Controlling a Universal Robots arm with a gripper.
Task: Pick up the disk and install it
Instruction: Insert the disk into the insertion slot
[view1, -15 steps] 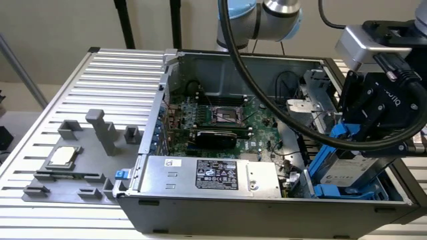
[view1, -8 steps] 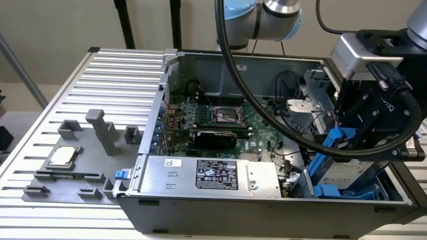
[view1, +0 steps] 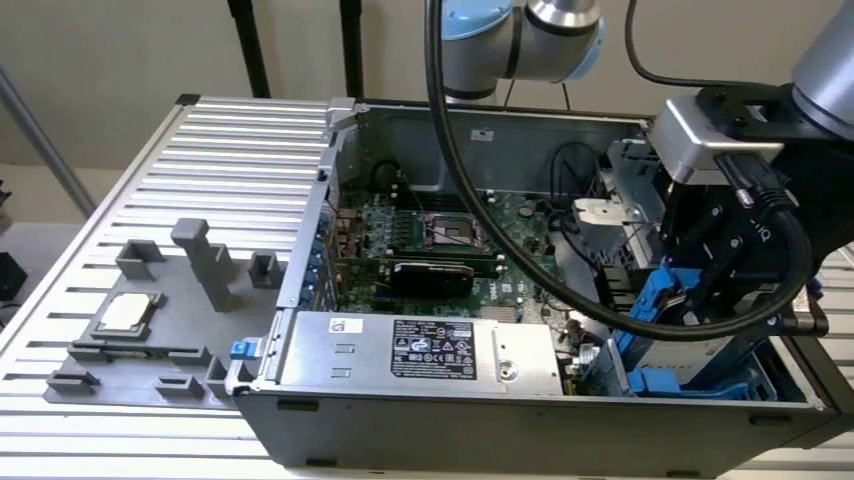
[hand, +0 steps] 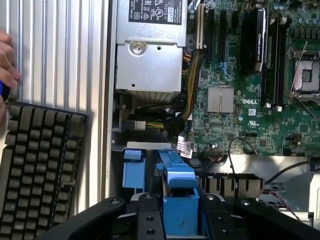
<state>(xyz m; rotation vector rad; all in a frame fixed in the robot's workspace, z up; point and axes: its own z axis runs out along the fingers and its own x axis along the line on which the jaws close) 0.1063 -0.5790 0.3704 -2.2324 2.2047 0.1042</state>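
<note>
My gripper (view1: 705, 300) hangs inside the open computer case (view1: 534, 420), at the corner on the exterior view's right. It is shut on the disk (view1: 659, 302), which I see edge-on by its bright blue carrier. In the wrist view the blue carrier (hand: 180, 197) sits clamped between my black fingers (hand: 149, 220), with the gripper (hand: 180, 222) around it. The disk stands upright, partly lowered into the blue plastic cage (view1: 694, 382), whose blue rails (hand: 134, 170) lie just beside it. The drive's silver face and label show in the exterior view.
A silver power supply (view1: 416, 352) and the green motherboard (view1: 461, 235) fill the case beside the cage. Thick black cables (view1: 587, 300) loop close to my gripper. Outside the case lie a grey fixture with a small silver chip (view1: 124, 313), a keyboard (hand: 40, 172) and a person's hand (hand: 7, 57).
</note>
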